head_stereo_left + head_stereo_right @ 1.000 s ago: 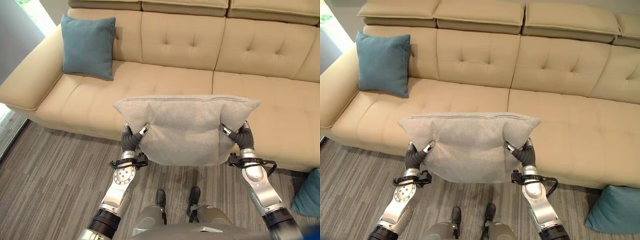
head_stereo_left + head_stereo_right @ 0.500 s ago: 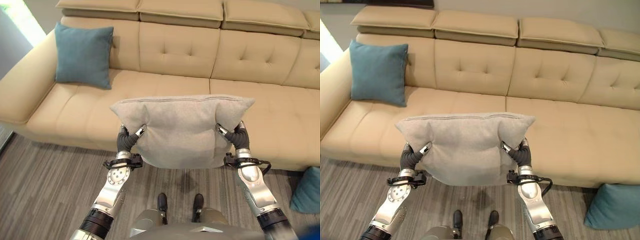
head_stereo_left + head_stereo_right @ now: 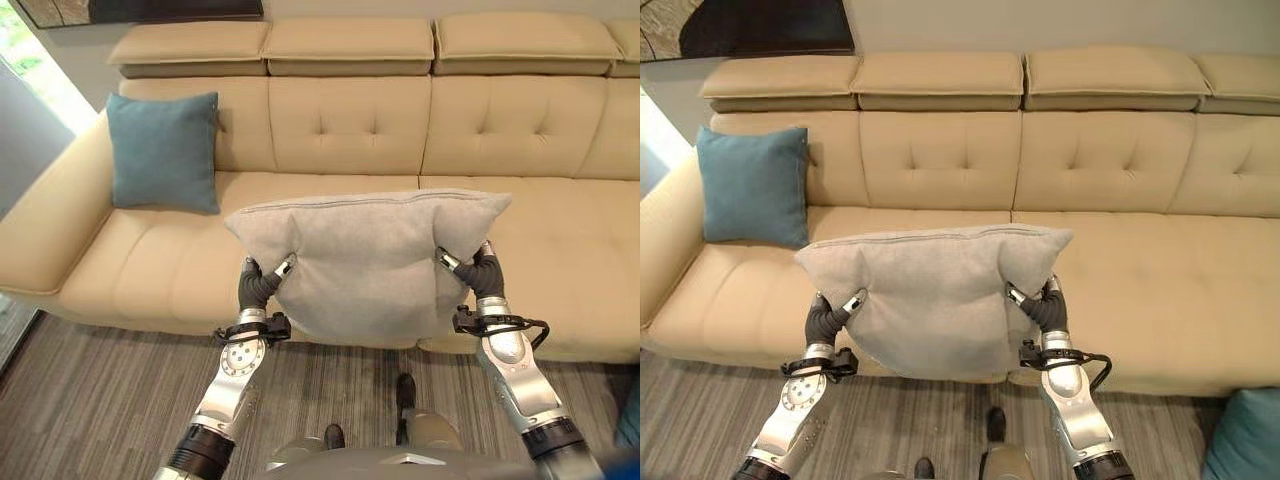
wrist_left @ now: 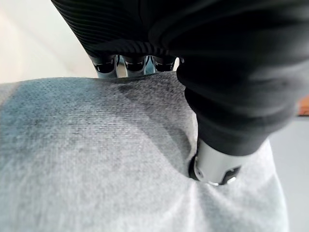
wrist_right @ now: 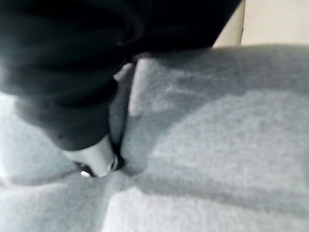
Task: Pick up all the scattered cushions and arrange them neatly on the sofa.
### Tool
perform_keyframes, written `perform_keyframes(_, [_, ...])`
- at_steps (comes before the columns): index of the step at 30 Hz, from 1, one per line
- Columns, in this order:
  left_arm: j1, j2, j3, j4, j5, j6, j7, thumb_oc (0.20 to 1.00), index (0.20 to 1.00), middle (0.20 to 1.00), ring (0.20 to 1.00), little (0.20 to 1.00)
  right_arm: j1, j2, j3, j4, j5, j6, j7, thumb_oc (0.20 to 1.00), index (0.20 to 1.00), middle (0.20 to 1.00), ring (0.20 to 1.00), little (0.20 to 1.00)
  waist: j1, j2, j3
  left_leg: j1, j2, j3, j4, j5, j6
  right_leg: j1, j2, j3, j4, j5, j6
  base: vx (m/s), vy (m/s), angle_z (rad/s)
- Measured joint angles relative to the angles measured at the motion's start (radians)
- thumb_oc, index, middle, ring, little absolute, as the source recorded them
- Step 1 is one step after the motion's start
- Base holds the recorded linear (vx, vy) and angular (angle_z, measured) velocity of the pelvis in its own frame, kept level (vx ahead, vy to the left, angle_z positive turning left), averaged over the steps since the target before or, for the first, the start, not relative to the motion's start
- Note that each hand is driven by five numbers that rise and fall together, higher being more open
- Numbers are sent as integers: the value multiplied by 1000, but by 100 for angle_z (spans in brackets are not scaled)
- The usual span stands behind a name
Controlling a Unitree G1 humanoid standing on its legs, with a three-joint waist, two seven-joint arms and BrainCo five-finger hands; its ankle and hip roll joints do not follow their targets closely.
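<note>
While held up in front of the sofa: the grey cushion [image 3: 372,262] hangs in the air between both hands, its zipped edge on top, its face turned toward the robot, its lower part over the front edge of the seat.
Grey cushion, shape: wide and soft, upper corners sticking out past the two grips, fabric puckered where each hand digs in.
Left hand [image 3: 261,287]: clamped on the cushion's left side just under the corner; in the left wrist view the thumb [image 4: 213,168] presses a dent into the grey cloth while the fingers [image 4: 106,66] wrap over the far edge.
Right hand [image 3: 480,272]: clamped on the cushion's right side at about the same height; the right wrist view shows its thumb [image 5: 97,160] sunk into a fold of the grey fabric.
Sofa [image 3: 1160,260]: long, beige, tufted backrest with headrest pads along the top; it spans the scene behind the held cushion.
Teal cushion [image 3: 163,152]: upright at the sofa's left end, leaning on the backrest beside the armrest, well apart from the grey one.
Second teal cushion [image 3: 1246,438]: on the floor at the right, in front of the sofa.
Floor [image 3: 90,400]: grey striped carpet.
Wall picture [image 3: 750,27]: dark frame above the sofa's left end.
</note>
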Motion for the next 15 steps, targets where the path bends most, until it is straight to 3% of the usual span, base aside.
perform_keyframes(2, [-7,-4,-2,6,-1,0,-2,200,200,200,200,200,-13,-12,-6,-1,0,-1,0,200,200,200,200,200,1,-18,9,-80,28,-19,151,-3,-19,2,17,-14,3,-24,-30,78,-191,35])
perform_keyframes(4, [-16,4,-8,6,-22,2,-7,200,200,200,200,200,-3,2,-21,-5,1,0,-1,200,200,200,200,200,1,-54,24,-254,31,-9,456,7,-37,29,17,-30,-29,-41,-57,119,-72,29])
perform_keyframes(5, [-17,6,-11,6,-28,2,-8,200,200,200,200,200,-5,4,-23,-8,1,-1,-2,200,200,200,200,200,6,-65,30,-292,32,-4,456,-2,-36,31,18,-30,-37,-44,-64,160,-20,2])
perform_keyframes(7, [-17,17,-22,6,-36,3,-8,200,200,200,200,200,-7,5,-25,-10,1,0,-5,200,200,200,200,200,3,-71,33,-302,13,-6,273,0,-32,34,21,-29,-48,-48,-68,196,17,-8])
perform_keyframes(8, [-18,18,-28,6,-37,4,-9,200,200,200,200,200,-7,1,-25,-7,1,0,-9,200,200,200,200,200,2,-71,35,-301,-11,-13,89,42,-36,50,28,-23,-69,-46,-66,223,43,-9])
perform_keyframes(10, [-20,20,-27,6,-36,5,-8,200,200,200,200,200,-7,1,-24,-1,2,0,-10,200,200,200,200,200,9,-65,39,-304,-2,-28,-43,123,-50,86,59,-21,-89,-54,-73,202,65,-16])
perform_keyframes(12, [-22,20,-26,6,-36,5,-8,200,200,200,200,200,-6,2,-27,2,2,0,-13,200,200,200,200,200,20,-52,45,-323,20,-31,-54,154,-55,112,87,-16,-88,-71,-90,197,103,-27])
perform_keyframes(15, [-20,19,-24,3,-36,13,-8,200,200,200,200,200,-5,-4,-26,-3,1,1,-12,200,200,200,200,200,23,-21,37,-231,31,-30,-82,166,-41,148,102,16,-85,-91,-75,249,170,-39])
